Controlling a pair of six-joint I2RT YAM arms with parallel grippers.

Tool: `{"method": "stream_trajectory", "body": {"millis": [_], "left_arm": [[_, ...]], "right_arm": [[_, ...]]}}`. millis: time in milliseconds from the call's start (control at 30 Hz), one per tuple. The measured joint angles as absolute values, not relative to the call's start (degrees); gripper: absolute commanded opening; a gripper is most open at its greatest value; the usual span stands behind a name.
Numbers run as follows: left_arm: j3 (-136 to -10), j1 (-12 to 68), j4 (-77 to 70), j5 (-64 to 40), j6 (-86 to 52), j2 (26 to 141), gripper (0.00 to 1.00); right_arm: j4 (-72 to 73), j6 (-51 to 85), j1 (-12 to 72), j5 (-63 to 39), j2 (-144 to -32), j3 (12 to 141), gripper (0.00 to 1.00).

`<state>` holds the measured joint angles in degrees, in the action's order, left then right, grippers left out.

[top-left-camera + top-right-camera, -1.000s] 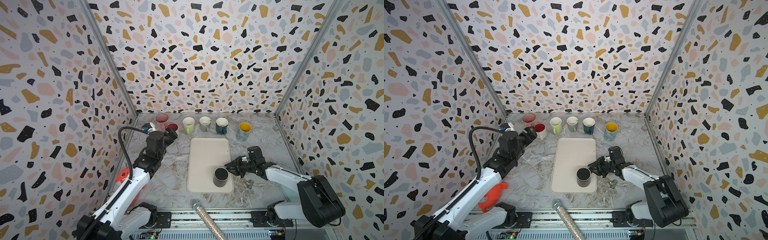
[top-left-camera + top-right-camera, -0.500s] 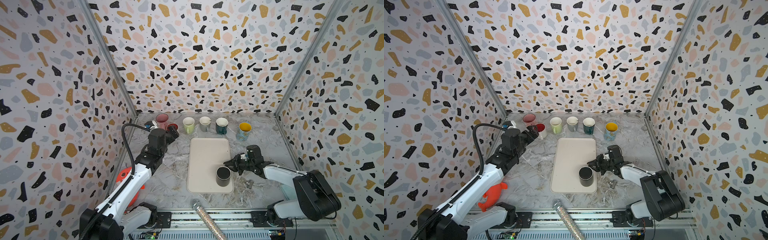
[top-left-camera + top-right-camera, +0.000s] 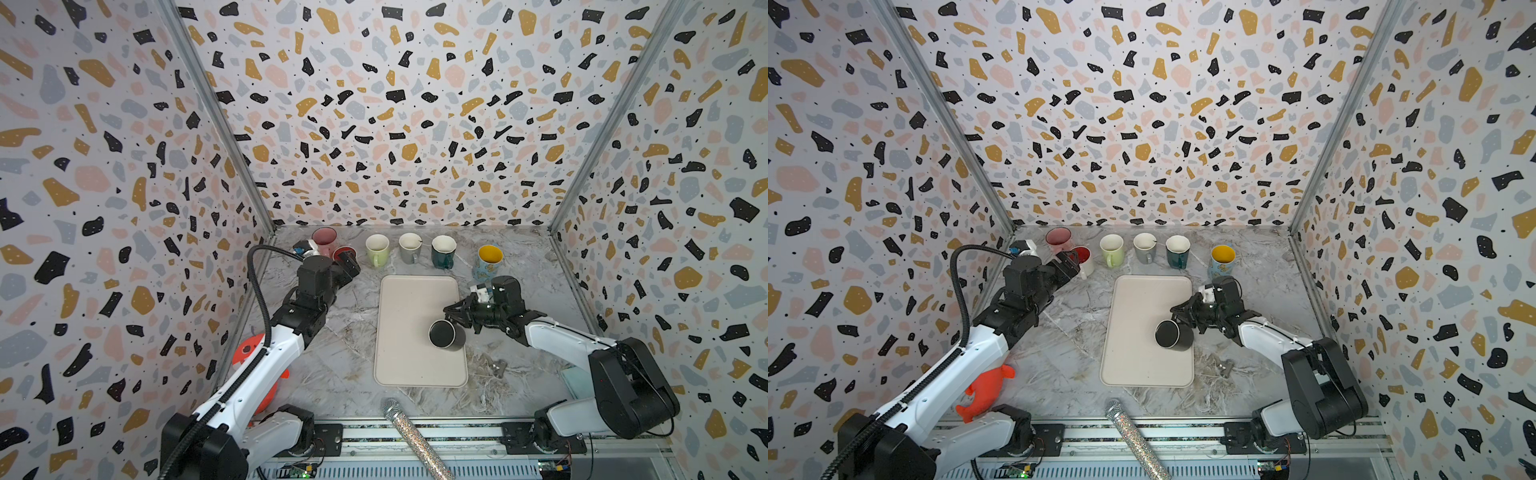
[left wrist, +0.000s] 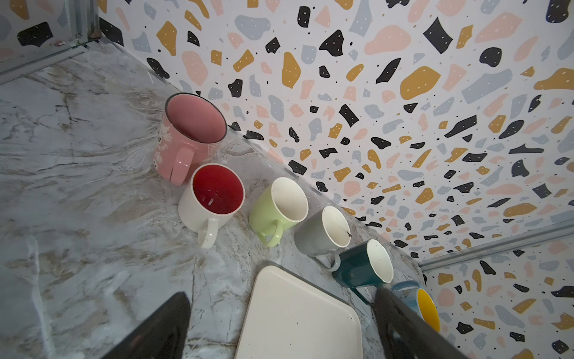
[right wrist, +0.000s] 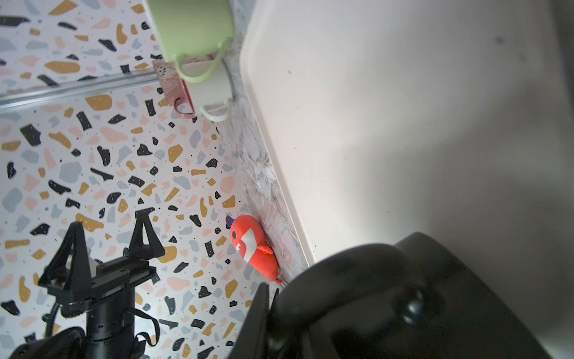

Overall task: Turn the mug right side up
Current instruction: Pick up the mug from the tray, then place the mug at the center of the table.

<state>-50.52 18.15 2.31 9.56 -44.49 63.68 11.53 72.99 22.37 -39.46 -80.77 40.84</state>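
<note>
Black mug [image 3: 445, 335] tilts on the beige tray [image 3: 407, 303], clamped by my right gripper [image 3: 457, 319]. My left gripper [image 3: 348, 265] hangs spread wide beside the red-lined mug [image 4: 217, 189].

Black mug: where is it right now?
In both top views the black mug lies tilted on the cream tray, near its edge on the robot's right side, at the right gripper jaws.
</note>
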Motion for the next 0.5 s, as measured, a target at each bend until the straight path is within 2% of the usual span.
{"method": "stream_trajectory", "body": {"millis": [500], "left_arm": [[-59.2,18.2,0.5,-4.0,-37.4,69.2,0.85]], "right_arm": [[3.7,42.9,33.2,-29.8,-76.1,53.7,0.00]]}}
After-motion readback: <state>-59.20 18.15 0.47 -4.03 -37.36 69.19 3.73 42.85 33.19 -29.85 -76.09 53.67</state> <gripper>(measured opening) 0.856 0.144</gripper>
